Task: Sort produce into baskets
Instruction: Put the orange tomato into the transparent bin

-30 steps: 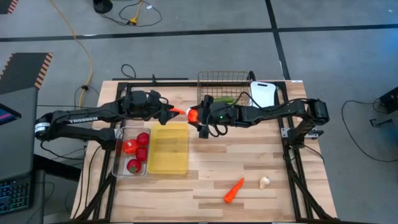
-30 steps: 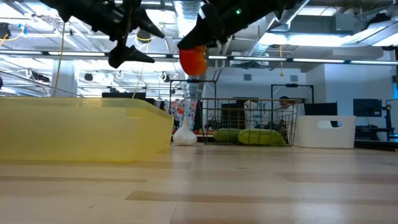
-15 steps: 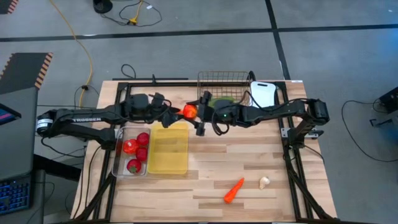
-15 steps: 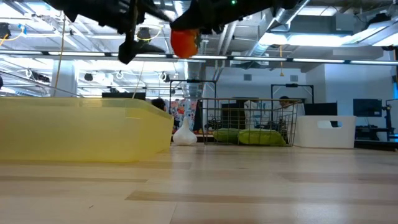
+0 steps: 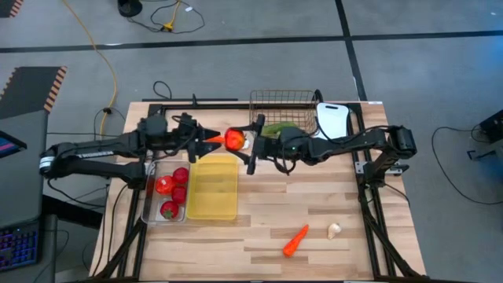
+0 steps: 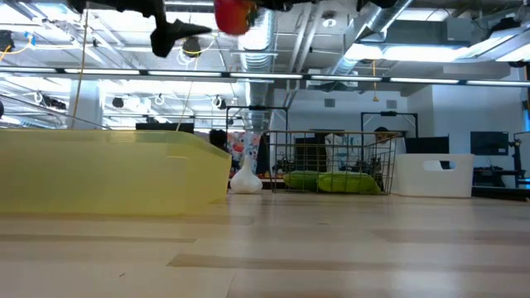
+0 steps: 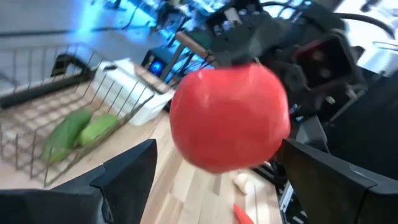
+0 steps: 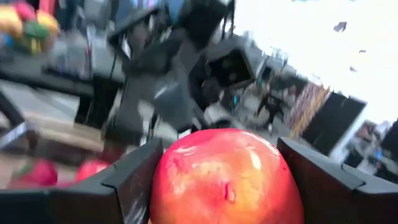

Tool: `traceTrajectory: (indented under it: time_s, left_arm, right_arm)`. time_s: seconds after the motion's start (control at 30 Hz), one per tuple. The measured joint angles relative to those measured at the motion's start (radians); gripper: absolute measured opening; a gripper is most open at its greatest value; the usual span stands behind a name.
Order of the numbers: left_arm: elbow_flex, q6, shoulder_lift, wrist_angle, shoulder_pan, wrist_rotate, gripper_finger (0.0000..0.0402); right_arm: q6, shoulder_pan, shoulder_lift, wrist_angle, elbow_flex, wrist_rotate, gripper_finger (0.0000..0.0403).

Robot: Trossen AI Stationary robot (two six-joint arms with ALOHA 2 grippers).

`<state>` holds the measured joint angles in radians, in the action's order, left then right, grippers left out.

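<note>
Holding the red-and-yellow apple [image 5: 233,139] in the air above the table's back edge, my right gripper [image 5: 244,142] clamps it, while my left gripper [image 5: 211,138] waits just beside it with jaws wide. If I release too early, I think it falls onto the table [image 5: 314,196]. The clear bin [image 5: 151,189] has red tomatoes, the wire basket [image 5: 283,101] has green cucumbers, and the yellow tray [image 5: 212,189] looks empty.

An industrial lab or workshop is indicated: exposed ceiling ducts [image 6: 273,37] and strip lights are seen beyond the wooden tabletop [image 5: 314,196], a grey floor [image 5: 236,63] crossed by a yellow cable [image 5: 110,63] surrounds it, and monitors [image 6: 489,153] stand behind.
</note>
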<state>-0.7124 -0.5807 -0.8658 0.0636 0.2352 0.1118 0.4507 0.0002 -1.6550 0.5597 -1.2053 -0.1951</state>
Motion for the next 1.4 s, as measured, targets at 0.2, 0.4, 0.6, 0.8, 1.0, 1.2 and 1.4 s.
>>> traceTrajectory:
  time_s: [0.2,0.4,0.6,0.8,1.0,1.2,1.4]
  left_arm:
    - [0.0,0.055,0.061,0.008,0.0,0.029,0.0327]
    - [0.0,0.058,0.063,0.149,0.0,0.107,0.0327]
    - [0.0,0.035,0.006,0.258,0.0,0.143,0.0327]
    - [0.0,0.008,-0.074,0.45,0.0,0.205,0.0327]
    - [0.0,-0.052,-0.116,0.567,0.0,0.277,0.0327]
    - [0.0,-0.06,-0.146,0.605,0.0,0.277,0.0327]
    - [0.0,-0.062,-0.194,0.704,-0.002,0.284,0.0327]
  right_arm:
    - [0.003,0.0,0.0,0.195,0.0,0.122,0.0327]
    - [0.003,0.0,0.0,0.313,0.0,0.223,0.0327]
    - [0.028,-0.002,0.0,0.359,0.0,0.255,0.0327]
    - [0.073,0.0,0.0,0.389,0.0,0.301,0.0327]
    - [0.107,0.0,0.0,0.422,0.0,0.351,0.0327]
    - [0.109,0.0,0.0,0.446,0.0,0.441,0.0327]
    - [0.11,-0.002,0.0,0.445,0.0,0.444,0.0327]
